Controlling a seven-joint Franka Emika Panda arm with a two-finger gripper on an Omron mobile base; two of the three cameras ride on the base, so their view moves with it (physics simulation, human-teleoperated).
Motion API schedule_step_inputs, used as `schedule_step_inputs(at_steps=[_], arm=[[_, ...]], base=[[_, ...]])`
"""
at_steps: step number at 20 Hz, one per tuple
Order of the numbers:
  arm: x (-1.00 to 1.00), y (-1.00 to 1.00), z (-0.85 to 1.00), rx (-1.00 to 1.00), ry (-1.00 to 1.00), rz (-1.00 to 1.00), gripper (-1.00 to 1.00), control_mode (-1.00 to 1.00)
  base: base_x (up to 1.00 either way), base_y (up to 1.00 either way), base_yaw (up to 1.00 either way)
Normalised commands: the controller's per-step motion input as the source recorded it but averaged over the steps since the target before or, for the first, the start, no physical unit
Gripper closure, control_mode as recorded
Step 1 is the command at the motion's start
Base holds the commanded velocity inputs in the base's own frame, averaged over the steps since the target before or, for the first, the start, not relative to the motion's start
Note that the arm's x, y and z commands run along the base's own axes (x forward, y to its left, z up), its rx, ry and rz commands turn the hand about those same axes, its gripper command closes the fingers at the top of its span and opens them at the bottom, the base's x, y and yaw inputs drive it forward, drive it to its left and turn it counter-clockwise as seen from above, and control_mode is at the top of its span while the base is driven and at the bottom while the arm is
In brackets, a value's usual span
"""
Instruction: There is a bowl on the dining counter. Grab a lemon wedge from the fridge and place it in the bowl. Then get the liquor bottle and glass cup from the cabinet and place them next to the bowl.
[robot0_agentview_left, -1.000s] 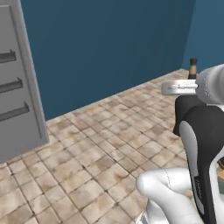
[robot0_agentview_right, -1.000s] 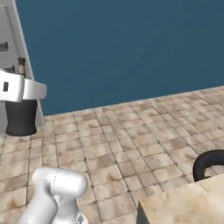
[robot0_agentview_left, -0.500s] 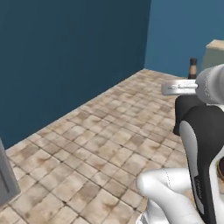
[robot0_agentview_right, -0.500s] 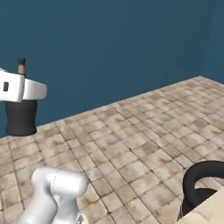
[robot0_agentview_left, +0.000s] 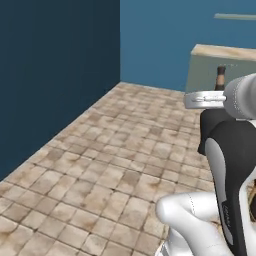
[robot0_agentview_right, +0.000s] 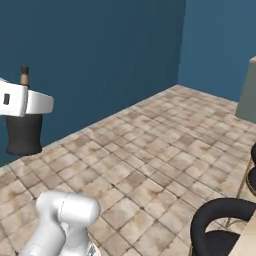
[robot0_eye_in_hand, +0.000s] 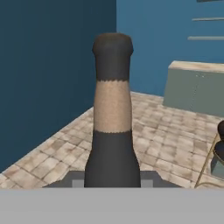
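In the left base view, a dark blue wall stood on the left, meeting a lighter blue wall at a corner, and tan mottled stone tiles (robot0_agentview_left: 115, 165) covered the floor in a diamond-set grid. Farther right, a grey-green counter (robot0_agentview_left: 210, 67) with a beige top stood against the far wall. One liquor bottle (robot0_agentview_left: 220, 79) showed its thin neck and dark cap above the white hand.

In the right base view, the bottle's round dark body (robot0_agentview_right: 24, 134) hung below the white hand at the left, with its tan neck and small cap above. At the lower right curved two black chair backs (robot0_agentview_right: 220, 220) with thin gold legs.

In the hand view, the bottle (robot0_eye_in_hand: 112, 131) rose upright in the middle: matte dark body, tan banded neck, dark cap. The gripper (robot0_eye_in_hand: 112, 181) was clamped on the bottle's body, one grey finger (robot0_eye_in_hand: 76, 180) showing on each side. The bottle was carried above the floor.
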Motion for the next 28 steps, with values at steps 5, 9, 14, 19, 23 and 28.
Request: schedule_step_inputs(at_steps=[5, 9, 14, 19, 23, 28], arm=[[0.00, 0.00, 0.00, 0.00, 0.00, 0.00, 1.00, 1.00], [0.00, 0.00, 0.00, 0.00, 0.00, 0.00, 1.00, 1.00], [0.00, 0.00, 0.00, 0.00, 0.00, 0.00, 1.00, 1.00], [0.00, 0.00, 0.00, 0.00, 0.00, 0.00, 1.00, 1.00], [0.00, 0.00, 0.00, 0.00, 0.00, 0.00, 1.00, 1.00], [0.00, 0.00, 0.00, 0.00, 0.00, 0.00, 1.00, 1.00]], base=[[0.94, 0.00, -0.41], [0.96, 0.00, -0.39], [0.93, 0.01, -0.40], [0.77, 0.03, -0.43], [0.69, 0.04, -0.46], [0.63, 0.01, -0.45]])
